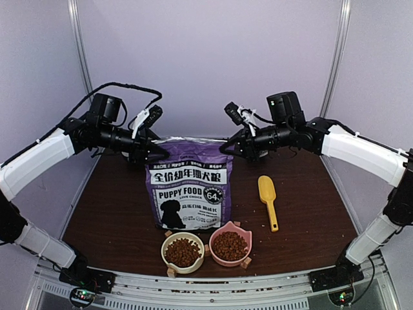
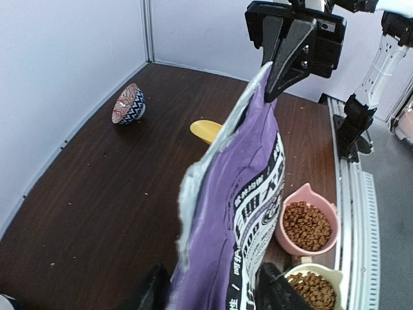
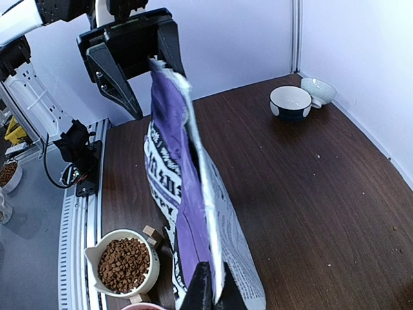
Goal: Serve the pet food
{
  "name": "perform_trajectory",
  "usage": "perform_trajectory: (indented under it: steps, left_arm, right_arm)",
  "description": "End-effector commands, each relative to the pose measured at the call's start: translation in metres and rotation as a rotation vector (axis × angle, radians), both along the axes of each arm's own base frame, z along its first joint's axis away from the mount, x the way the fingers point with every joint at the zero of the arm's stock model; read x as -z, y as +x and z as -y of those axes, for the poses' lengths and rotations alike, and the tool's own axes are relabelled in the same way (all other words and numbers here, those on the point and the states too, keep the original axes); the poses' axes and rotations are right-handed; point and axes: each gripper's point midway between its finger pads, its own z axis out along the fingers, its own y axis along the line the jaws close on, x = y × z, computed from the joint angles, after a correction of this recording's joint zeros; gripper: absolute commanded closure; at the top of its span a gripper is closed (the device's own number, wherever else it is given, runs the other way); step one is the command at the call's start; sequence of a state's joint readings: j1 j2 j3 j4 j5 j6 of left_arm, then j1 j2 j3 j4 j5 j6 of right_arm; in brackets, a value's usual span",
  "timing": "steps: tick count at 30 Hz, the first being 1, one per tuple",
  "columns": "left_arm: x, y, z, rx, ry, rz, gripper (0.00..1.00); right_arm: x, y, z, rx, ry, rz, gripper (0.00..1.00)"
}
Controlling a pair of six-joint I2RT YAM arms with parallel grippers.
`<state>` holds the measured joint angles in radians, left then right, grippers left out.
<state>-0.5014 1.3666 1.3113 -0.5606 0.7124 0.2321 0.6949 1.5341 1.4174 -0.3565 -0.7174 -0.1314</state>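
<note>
The purple pet food bag stands upright mid-table. My right gripper is shut on the bag's top edge at its right corner. My left gripper is at the top left corner; in the left wrist view its fingers stand apart on either side of the bag, so it is open. Brown pet food fills the cream bowl and more fills the pink bowl in front of the bag.
A yellow scoop lies on the table right of the bag. A patterned bowl, a dark blue bowl and a pale bowl sit near the back wall. Metal rails run along the table's near edge.
</note>
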Motion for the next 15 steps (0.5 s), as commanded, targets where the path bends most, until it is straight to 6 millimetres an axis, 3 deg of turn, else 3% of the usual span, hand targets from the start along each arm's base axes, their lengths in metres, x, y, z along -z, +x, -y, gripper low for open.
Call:
perform_trajectory:
  steps: [1,9,15]
  left_arm:
    - [-0.032,0.006,-0.004,-0.037,0.005,0.107,0.40]
    - [-0.042,0.012,0.018,-0.024,0.105,0.178,0.24]
    - [-0.029,0.018,0.040,-0.006,0.198,0.205,0.20]
  right_arm:
    - [-0.025,-0.007,-0.033,-0.060,0.068,0.066,1.00]
    - [-0.041,-0.010,-0.068,-0.089,0.107,0.112,1.00]
    - [-0.041,-0.014,-0.075,-0.106,0.122,0.104,1.00]
